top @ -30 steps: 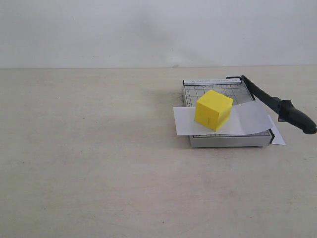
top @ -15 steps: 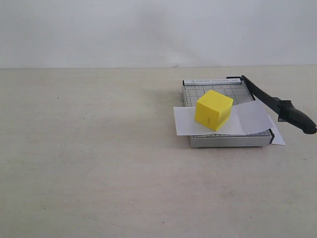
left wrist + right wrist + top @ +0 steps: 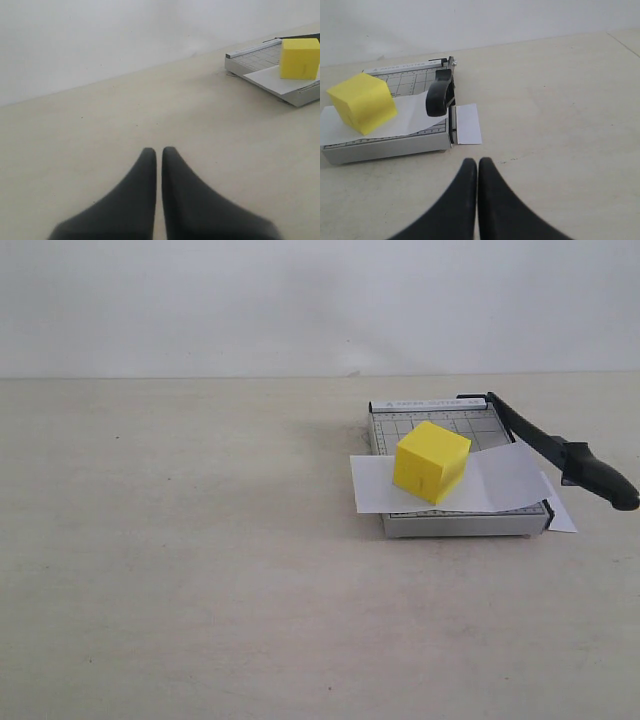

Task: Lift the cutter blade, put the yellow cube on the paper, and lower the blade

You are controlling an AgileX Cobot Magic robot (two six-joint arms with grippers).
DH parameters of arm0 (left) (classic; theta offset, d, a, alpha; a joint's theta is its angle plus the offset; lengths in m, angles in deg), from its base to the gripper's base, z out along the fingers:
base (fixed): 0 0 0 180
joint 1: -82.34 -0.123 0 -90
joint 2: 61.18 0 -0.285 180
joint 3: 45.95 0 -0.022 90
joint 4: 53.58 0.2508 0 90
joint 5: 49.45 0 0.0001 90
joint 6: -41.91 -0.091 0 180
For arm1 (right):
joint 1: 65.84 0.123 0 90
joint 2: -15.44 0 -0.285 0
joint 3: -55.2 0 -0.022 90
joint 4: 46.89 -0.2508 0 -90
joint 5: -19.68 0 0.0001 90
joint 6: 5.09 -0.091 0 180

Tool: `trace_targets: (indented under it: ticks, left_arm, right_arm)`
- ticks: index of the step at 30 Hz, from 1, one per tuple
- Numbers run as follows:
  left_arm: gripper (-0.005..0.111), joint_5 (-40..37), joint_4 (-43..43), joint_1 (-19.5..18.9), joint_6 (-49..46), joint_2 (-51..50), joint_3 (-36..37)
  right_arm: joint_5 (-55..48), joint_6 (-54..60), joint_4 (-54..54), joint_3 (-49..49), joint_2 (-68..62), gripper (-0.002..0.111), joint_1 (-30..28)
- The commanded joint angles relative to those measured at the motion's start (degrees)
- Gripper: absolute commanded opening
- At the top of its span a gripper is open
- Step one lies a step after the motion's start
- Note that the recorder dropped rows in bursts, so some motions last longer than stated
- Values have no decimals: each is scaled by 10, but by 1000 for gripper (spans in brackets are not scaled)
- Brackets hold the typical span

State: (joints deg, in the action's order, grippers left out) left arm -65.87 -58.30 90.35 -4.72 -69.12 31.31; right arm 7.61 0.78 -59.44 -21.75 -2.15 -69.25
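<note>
The yellow cube [image 3: 431,461] rests on the white paper [image 3: 505,483], which lies across the grey gridded cutter board [image 3: 440,425]. The black cutter blade [image 3: 560,454] stands partly raised along the board's right side, its thick handle [image 3: 600,480] sticking out past the front corner. Neither arm shows in the exterior view. My left gripper [image 3: 159,151] is shut and empty, far from the board [image 3: 250,59] and cube [image 3: 299,58]. The right gripper [image 3: 477,162] is also shut with nothing in it, a short way in front of the board [image 3: 385,147], cube [image 3: 364,102] and blade handle [image 3: 439,95].
A pale beige tabletop [image 3: 200,540] stretches left and in front of the cutter, with a white wall [image 3: 300,300] behind. A strip of paper [image 3: 468,124] sticks out past the board's blade side.
</note>
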Motion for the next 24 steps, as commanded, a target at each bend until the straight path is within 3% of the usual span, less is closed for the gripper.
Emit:
trace_targets:
  ticks: [1,24]
  left_arm:
    - [4,-3,-13,-1,69,2,0]
    - [4,12,0,-1,71,2,0]
  right_arm:
    - [-1,5,5,-3,5,1,0]
    - [-1,4,3,-3,5,1,0]
